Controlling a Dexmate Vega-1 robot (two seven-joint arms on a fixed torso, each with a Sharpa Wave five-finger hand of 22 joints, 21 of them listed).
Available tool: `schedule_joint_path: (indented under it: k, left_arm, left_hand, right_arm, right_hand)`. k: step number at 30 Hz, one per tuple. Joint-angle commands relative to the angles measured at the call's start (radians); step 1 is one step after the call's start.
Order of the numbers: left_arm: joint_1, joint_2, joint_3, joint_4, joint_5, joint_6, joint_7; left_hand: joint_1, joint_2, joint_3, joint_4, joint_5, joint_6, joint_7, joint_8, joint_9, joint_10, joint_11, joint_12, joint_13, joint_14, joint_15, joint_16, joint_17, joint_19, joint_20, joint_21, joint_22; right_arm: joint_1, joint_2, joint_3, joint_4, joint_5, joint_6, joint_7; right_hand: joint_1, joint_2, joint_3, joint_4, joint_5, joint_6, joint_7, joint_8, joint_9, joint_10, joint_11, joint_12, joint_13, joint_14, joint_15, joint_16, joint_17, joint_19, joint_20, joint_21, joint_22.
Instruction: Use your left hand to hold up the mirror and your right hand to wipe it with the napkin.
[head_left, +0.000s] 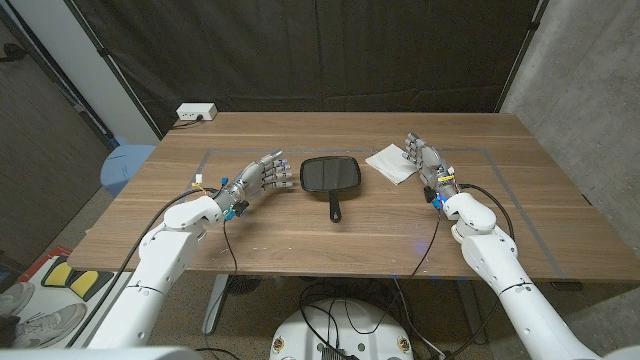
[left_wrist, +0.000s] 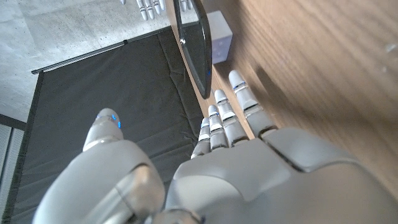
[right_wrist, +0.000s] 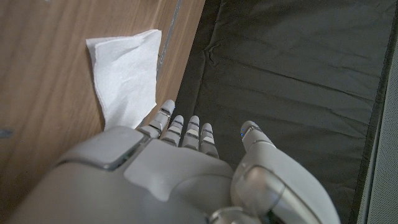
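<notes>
The wooden table (head_left: 300, 230) carries a black, square hand mirror (head_left: 330, 176) lying on a white box mid-table, handle toward the near edge. The left hand (head_left: 262, 178), spread and empty, should slide under the mirror's rim. The right hand (head_left: 424, 160), also spread, hovers beside the white paper napkin (head_left: 392, 163). No writing is legible

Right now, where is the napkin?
In the head view, the napkin lies on the table's right side, between the mirror and the right hand.
</notes>
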Motion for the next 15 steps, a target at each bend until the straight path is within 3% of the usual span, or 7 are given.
schedule_joint_path:
  k: [1, 4, 7, 15]
  left_arm:
    - [-0.017, 0.018, -0.004, -0.022, -0.071, 0.154, -0.084]
    - [-0.024, 0.029, -0.003, -0.030, -0.082, 0.202, -0.104]
    - [-0.024, 0.037, -0.004, -0.047, -0.088, 0.250, -0.113]
    - [-0.004, 0.026, -0.031, -0.113, -0.096, 0.366, -0.079]
  left_hand:
    - [0.026, -0.003, 0.000, -0.007, -0.003, 0.038, 0.004, 0.012, 0.003, 0.029, 0.011, 0.010, 0.002, 0.025, 0.005, 0.005, -0.001, 0.025, 0.002, 0.003, 0.001]
    - [0.037, -0.006, -0.003, -0.010, -0.004, 0.057, 0.015, 0.016, 0.004, 0.050, 0.027, 0.012, 0.002, 0.030, 0.023, 0.002, -0.003, 0.041, 0.001, 0.002, 0.001]
    - [0.049, -0.009, -0.010, -0.011, -0.006, 0.089, 0.049, 0.023, 0.005, 0.068, 0.045, 0.010, 0.002, 0.044, 0.034, -0.001, -0.005, 0.061, 0.002, -0.003, 0.000]
    - [0.063, -0.017, -0.031, -0.007, -0.014, 0.159, 0.079, 0.036, 0.007, 0.137, 0.076, 0.013, -0.002, 0.115, 0.048, 0.003, -0.011, 0.146, 0.000, -0.002, -0.002]
  right_arm:
    - [-0.019, 0.000, 0.003, -0.026, 0.000, -0.005, -0.009]
    - [-0.021, 0.000, 0.005, -0.028, 0.000, -0.004, -0.010]
    - [-0.023, 0.000, 0.008, -0.028, 0.002, -0.002, -0.010]
    - [-0.020, 0.000, 0.008, -0.019, 0.003, 0.003, -0.005]
  right_hand:
    - [0.011, 0.000, 0.004, -0.001, 0.005, 0.006, 0.002, 0.005, 0.005, 0.007, 0.000, 0.003, 0.003, -0.003, -0.020, 0.005, 0.002, -0.004, -0.070, -0.001, 0.004]
    - [0.011, 0.000, 0.004, -0.001, 0.005, 0.006, 0.002, 0.005, 0.005, 0.007, 0.000, 0.003, 0.003, -0.003, -0.020, 0.005, 0.002, -0.004, -0.069, -0.002, 0.004]
    - [0.011, 0.000, 0.004, -0.001, 0.005, 0.006, 0.001, 0.005, 0.005, 0.008, 0.000, 0.003, 0.003, -0.004, -0.020, 0.004, 0.002, -0.004, -0.070, -0.002, 0.004]
    - [0.012, 0.000, 0.004, -0.001, 0.005, 0.006, 0.000, 0.005, 0.005, 0.008, 0.000, 0.003, 0.003, -0.004, -0.020, 0.004, 0.002, -0.003, -0.070, -0.003, 0.004]
